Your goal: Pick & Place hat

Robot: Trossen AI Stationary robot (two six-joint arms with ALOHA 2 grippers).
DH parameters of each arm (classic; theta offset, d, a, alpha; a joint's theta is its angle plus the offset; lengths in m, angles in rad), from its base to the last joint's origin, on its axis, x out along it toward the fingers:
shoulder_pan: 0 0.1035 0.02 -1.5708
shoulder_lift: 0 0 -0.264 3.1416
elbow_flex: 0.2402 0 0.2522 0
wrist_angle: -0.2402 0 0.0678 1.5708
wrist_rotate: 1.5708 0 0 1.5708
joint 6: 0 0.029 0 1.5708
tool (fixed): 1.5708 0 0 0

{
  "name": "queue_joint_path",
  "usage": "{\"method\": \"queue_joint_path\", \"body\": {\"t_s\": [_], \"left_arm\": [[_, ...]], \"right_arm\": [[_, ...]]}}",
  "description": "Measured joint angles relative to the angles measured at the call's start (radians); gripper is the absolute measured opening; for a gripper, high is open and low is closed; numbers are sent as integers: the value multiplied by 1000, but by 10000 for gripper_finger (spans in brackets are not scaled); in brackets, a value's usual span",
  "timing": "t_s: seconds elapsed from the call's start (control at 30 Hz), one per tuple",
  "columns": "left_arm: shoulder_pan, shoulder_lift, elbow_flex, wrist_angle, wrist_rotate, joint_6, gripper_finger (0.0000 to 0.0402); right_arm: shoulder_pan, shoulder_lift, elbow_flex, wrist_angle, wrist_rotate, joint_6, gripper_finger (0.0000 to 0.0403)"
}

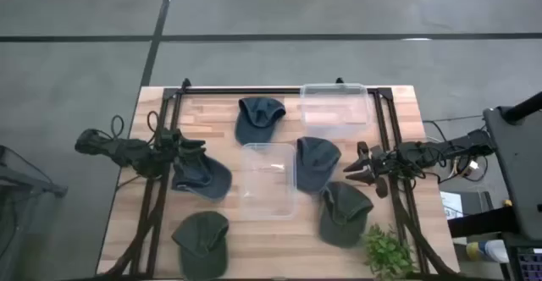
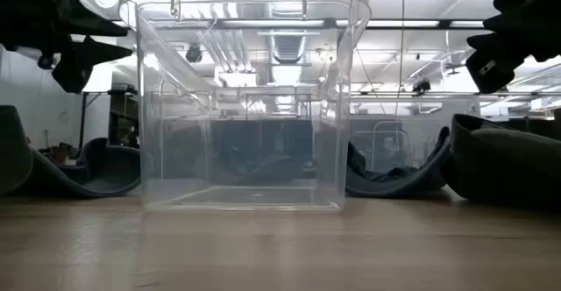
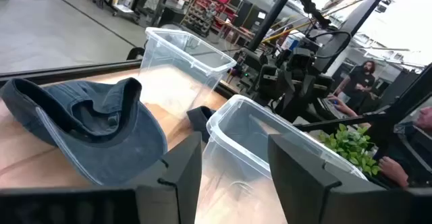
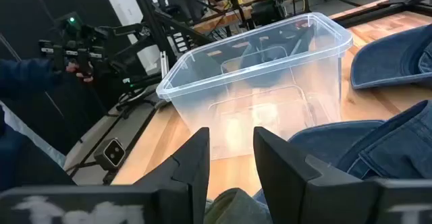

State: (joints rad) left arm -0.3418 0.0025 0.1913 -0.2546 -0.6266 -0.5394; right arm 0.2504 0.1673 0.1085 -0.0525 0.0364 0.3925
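Observation:
Several dark blue-grey and green caps lie on the wooden table around a clear bin (image 1: 269,179) at its middle. My left gripper (image 1: 195,148) hovers open above the far edge of the left cap (image 1: 203,178), with nothing between its fingers (image 3: 182,173); that cap (image 3: 88,123) lies beside them. My right gripper (image 1: 357,167) hangs open between the centre-right cap (image 1: 315,161) and the near-right cap (image 1: 343,213), pointing toward the bin (image 4: 263,89). Its fingers (image 4: 192,160) hold nothing, and cap cloth (image 4: 364,150) lies just below them.
A second clear bin (image 1: 334,103) stands at the far edge, with another cap (image 1: 258,118) to its left. One more cap (image 1: 201,237) lies at the near left. A green plant (image 1: 388,251) sits at the near right corner. Dark frame rails (image 1: 161,188) run along both table sides.

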Motion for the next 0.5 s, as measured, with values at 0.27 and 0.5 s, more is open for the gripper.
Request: {"method": "queue_joint_path", "body": {"t_s": [0.27, 0.5], "left_arm": [[0, 0, 0, -25, 1, 51, 162], [0, 0, 0, -35, 0, 44, 162]], "right_arm": [[0, 0, 0, 0, 0, 0, 109], [0, -1, 0, 2, -1, 0, 109]]}}
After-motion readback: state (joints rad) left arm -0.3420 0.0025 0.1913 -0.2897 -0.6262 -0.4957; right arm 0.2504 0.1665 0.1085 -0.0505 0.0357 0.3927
